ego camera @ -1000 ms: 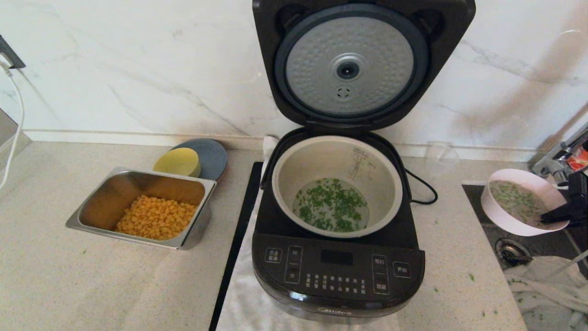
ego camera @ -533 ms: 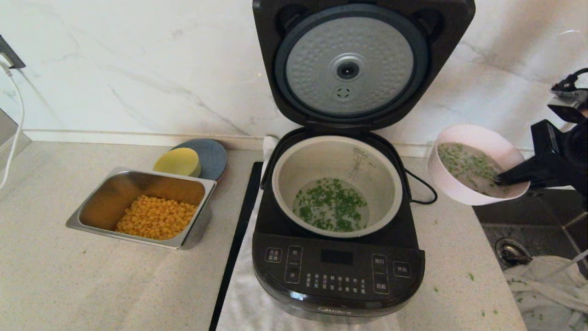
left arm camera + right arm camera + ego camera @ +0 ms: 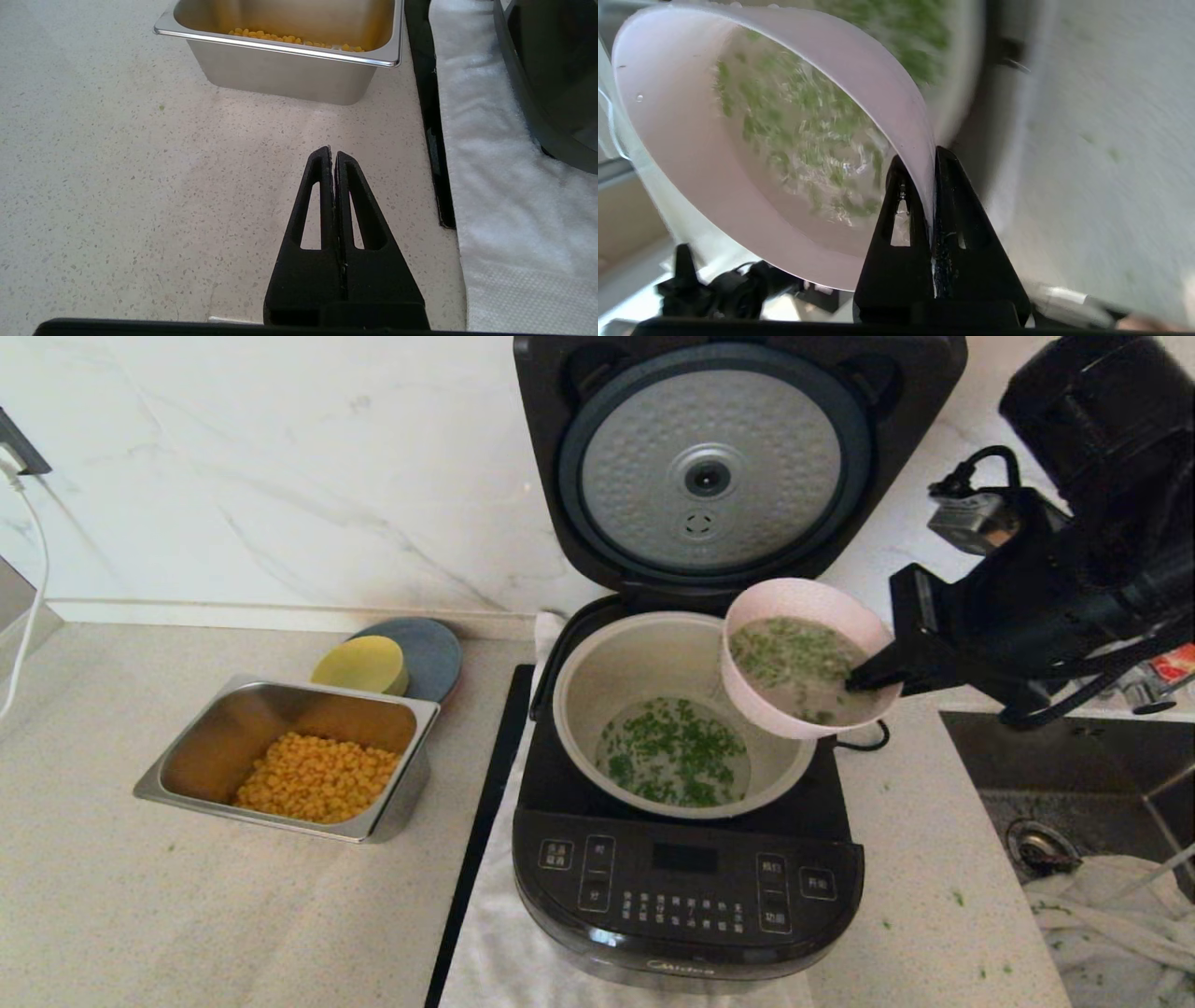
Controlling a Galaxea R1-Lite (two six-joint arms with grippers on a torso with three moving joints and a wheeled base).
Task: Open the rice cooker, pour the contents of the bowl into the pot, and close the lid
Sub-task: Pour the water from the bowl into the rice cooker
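Lid point(image 3: 714, 467) top edge cut off by the frame; cooker's point(image 3: 686, 887) near base in view. Right wrist view is smeared, herbs point(image 3: 794, 658) there only green streaks. One pink bowl point(image 3: 805, 658) held tilted over the right rim of the pot point(image 3: 653, 663), right gripper point(image 3: 864, 677) clamped on its right rim, one finger inside. More herbs lie in the pot. One steel tray point(image 3: 289, 756) of corn point(image 3: 317, 777) left on the desk point(image 3: 140, 915), one yellow bowl point(image 3: 362, 665) behind. Left gripper point(image 3: 332, 156) closed, empty, over the desk near the tray.
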